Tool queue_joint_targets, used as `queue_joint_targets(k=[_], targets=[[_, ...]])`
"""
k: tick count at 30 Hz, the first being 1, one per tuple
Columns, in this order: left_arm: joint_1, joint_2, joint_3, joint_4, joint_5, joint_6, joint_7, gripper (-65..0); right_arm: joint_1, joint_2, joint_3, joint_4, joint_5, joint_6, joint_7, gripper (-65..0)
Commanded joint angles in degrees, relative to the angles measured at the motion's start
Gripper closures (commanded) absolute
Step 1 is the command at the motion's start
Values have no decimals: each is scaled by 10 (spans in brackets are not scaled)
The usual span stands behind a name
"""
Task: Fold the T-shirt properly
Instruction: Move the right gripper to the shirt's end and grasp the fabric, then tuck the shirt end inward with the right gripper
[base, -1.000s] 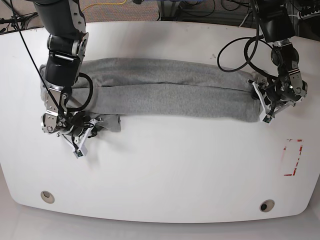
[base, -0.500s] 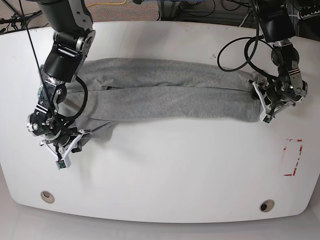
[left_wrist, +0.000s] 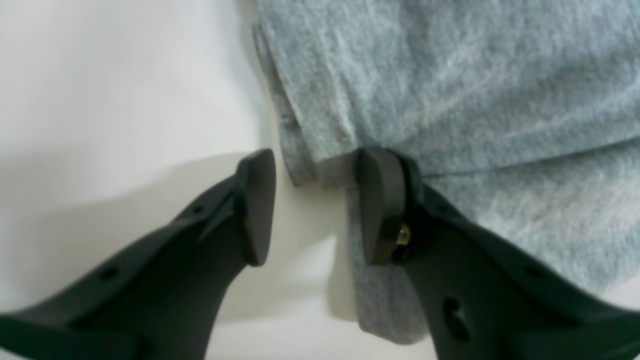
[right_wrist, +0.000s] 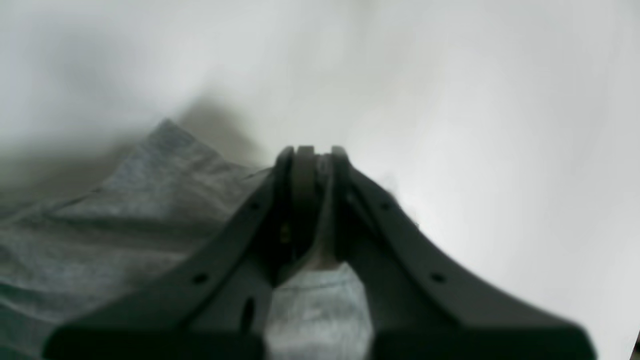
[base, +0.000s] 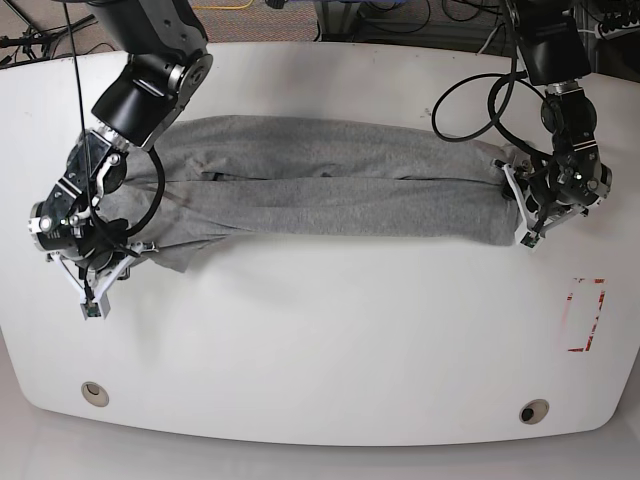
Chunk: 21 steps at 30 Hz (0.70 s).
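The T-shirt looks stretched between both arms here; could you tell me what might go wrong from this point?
1. The left pincer is only part shut on the T-shirt edge, cloth between its fingers, so that end could still slide out under a pull.
2. The right pincer is shut on only a small corner of cloth; the cloth may slip out under a pull.
3. The long fold shows wrinkles near the right arm, which could spoil a neat fold.

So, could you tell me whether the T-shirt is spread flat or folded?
Folded: the T-shirt lies as a long narrow band, both long sides turned in.
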Motion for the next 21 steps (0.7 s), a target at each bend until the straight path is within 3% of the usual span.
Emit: queue_joint_targets(k=[1, 7, 12, 21], targets=[[2, -1, 9, -1, 11, -1, 18, -261, -5, -11, 13, 65, 4, 0, -42, -2], [2, -1, 17, -1, 11, -1, 18, -261, -45, -42, 19, 149, 5, 0, -101, -2], [2, -1, 17, -1, 11, -1, 20, -261, -88, -59, 17, 204, 36, 0, -104, -2], [17, -16, 14, -1, 11, -1, 21, -261, -149, -58, 17, 211, 64, 0, -104, 0]])
